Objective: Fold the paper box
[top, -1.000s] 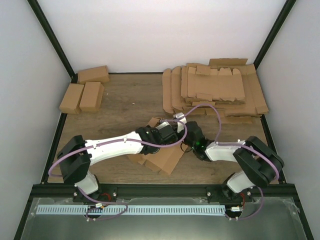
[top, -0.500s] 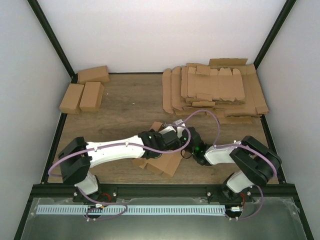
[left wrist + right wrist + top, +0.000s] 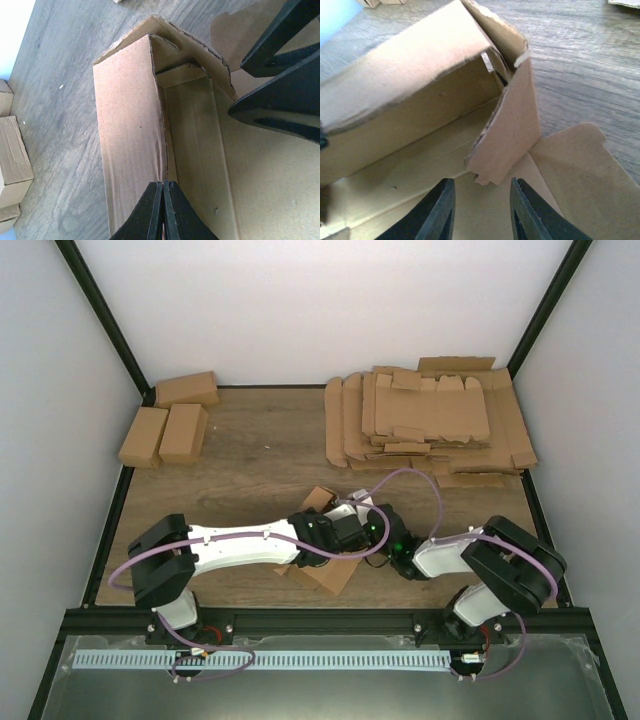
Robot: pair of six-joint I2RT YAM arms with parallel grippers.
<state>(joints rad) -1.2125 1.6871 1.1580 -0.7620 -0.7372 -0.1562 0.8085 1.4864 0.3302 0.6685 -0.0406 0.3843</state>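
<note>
Two robot arms meet low over the near middle of a wooden table [image 3: 250, 455]. From above they hide most of the paper box [image 3: 325, 580], so only plain brown parts show behind and in front of the grippers. Close up, the left gripper [image 3: 163, 186] pinches the top edge of one raised wall of the box. Its finger bases are cut off by the frame. The right gripper [image 3: 481, 182] is partly open above the flat panel, by an upright end flap. Three folded cartons [image 3: 168, 420] sit far left, and a stack of flat blanks [image 3: 430, 425] lies far right.
</note>
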